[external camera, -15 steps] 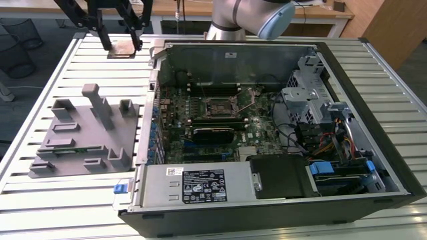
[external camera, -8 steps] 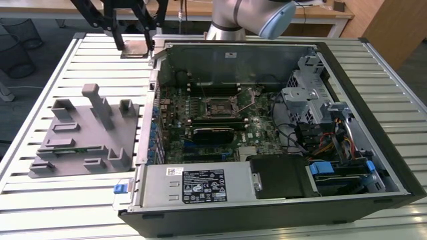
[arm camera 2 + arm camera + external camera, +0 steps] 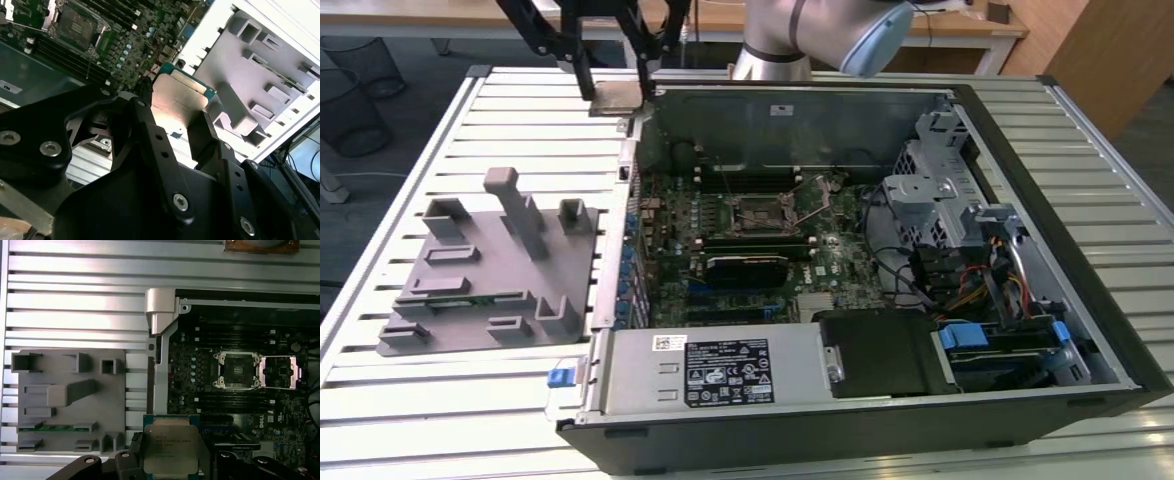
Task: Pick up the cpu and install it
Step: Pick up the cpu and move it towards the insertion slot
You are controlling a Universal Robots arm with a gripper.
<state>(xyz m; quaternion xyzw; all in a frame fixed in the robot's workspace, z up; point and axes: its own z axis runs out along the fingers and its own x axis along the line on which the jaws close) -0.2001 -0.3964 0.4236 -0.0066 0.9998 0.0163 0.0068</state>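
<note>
Slatted table (image 3: pixel 520 100) carries a fixture plate (image 3: pixel 480 270) — and an open computer case (image 3: pixel 854 428).

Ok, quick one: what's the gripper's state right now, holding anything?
Gripper: shut on the cpu, gripped by its opposite edges and held away from the open socket.

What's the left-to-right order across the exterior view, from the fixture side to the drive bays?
grey fixture plate → gripper shut on the cpu, farther back → open socket on the motherboard → drive cage → cable bundle
</note>
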